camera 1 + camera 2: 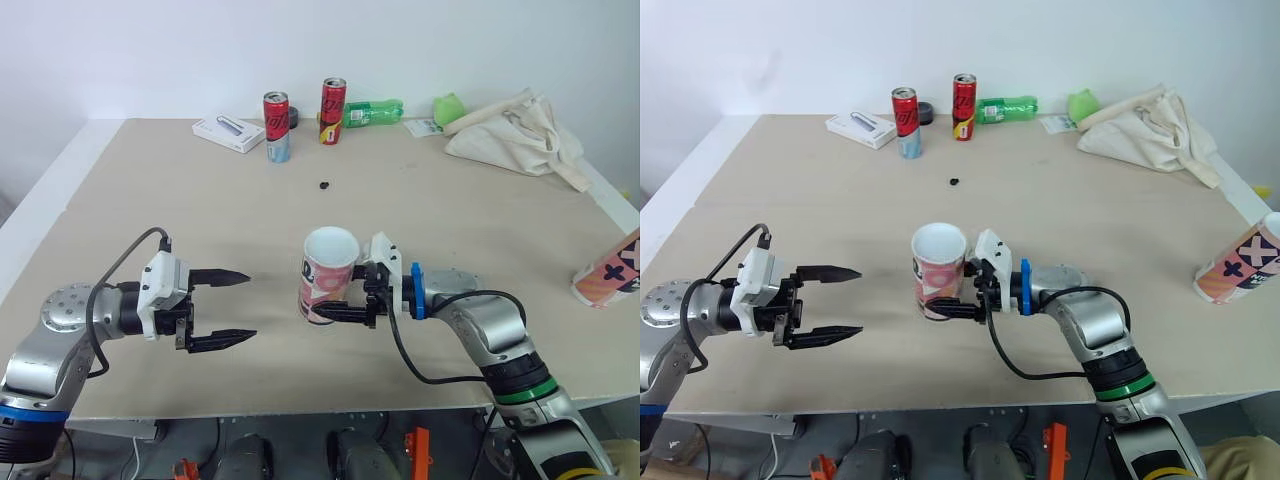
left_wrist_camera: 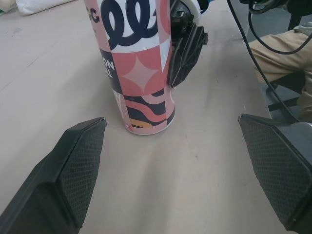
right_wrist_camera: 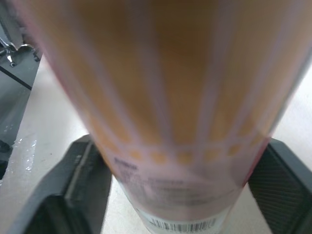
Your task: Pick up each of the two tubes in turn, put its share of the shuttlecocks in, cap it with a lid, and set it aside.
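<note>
- Left eye view gives the plainest look: one tube (image 1: 328, 275) stands upright near the middle of the bench (image 1: 150, 190), a shade toward 6 o'clock, its mouth open and uncapped.
- From where I stand its inside looks pale and bare near the top. How far down that holds I cannot tell.
- The right hand (image 1: 338, 302) comes in from the tube's 3 o'clock and is closing around its lower part, a black finger against each side. The tube's base sits on the bench, so I would say it is being gripped but not lifted.
- The left hand (image 1: 250, 306) hangs at the tube's 9 o'clock, well apart from it, fingers spread wide and holding nothing.
- The second tube (image 1: 608, 275) is at the bench's 3 o'clock edge. It is standing upright.
- At 12 o'clock are two red cans (image 1: 276, 125), a green bottle (image 1: 372, 112) and a white box (image 1: 228, 133), with a cloth bag (image 1: 515, 130) toward 1 o'clock.
- By my reckoning the job is well under way. One tube is already set aside, and setting aside is yet to be done for the other.
</note>
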`<action>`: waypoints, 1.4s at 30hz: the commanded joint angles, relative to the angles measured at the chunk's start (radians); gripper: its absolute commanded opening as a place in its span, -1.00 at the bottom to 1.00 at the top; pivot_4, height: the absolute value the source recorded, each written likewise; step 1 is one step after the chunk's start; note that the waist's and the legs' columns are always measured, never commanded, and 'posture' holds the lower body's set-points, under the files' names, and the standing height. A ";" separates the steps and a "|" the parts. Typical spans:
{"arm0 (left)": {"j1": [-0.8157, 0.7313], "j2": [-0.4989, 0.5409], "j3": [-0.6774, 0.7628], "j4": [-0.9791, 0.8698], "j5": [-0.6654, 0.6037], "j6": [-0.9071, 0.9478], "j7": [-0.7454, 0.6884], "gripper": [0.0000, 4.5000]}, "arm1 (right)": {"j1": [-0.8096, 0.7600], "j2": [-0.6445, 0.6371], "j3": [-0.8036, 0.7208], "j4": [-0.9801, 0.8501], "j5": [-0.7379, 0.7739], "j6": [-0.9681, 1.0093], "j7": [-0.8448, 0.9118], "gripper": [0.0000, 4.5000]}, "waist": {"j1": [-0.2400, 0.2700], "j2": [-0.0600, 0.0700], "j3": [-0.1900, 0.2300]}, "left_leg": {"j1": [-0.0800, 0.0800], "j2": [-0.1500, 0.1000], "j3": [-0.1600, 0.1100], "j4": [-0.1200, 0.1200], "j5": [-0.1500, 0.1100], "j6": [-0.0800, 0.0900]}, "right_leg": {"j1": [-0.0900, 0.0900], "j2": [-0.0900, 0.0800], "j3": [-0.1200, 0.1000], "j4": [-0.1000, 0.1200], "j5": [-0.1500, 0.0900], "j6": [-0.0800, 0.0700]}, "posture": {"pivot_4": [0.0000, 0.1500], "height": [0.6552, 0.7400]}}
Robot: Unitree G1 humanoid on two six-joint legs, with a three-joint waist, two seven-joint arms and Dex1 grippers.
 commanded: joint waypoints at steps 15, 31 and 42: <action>-0.151 -0.128 -0.092 0.025 0.057 0.001 0.108 1.00 | 0.066 -0.147 -0.435 -0.024 0.034 0.019 -0.259 0.45 | 0.002 0.000 0.000 | -0.001 -0.003 0.000 0.000 0.000 0.000 | 0.000 0.000 0.003 0.000 0.000 0.002 | 1.00 1.00; -0.315 -0.247 -0.160 0.115 0.131 0.012 0.211 1.00 | 0.005 -0.094 -0.686 0.400 -0.101 -0.076 -0.793 0.45 | -0.006 0.000 0.000 | 0.003 -0.003 0.005 -0.001 0.001 -0.002 | 0.001 0.001 0.012 0.001 0.002 0.005 | 1.00 1.00; -0.336 -0.249 -0.178 0.130 0.169 0.048 0.237 1.00 | 0.020 -0.085 -0.666 0.431 -0.088 -0.070 -0.755 0.45 | -0.010 0.000 0.000 | 0.005 -0.003 0.006 -0.002 0.002 -0.001 | 0.002 0.002 0.014 0.001 0.002 0.006 | 1.00 1.00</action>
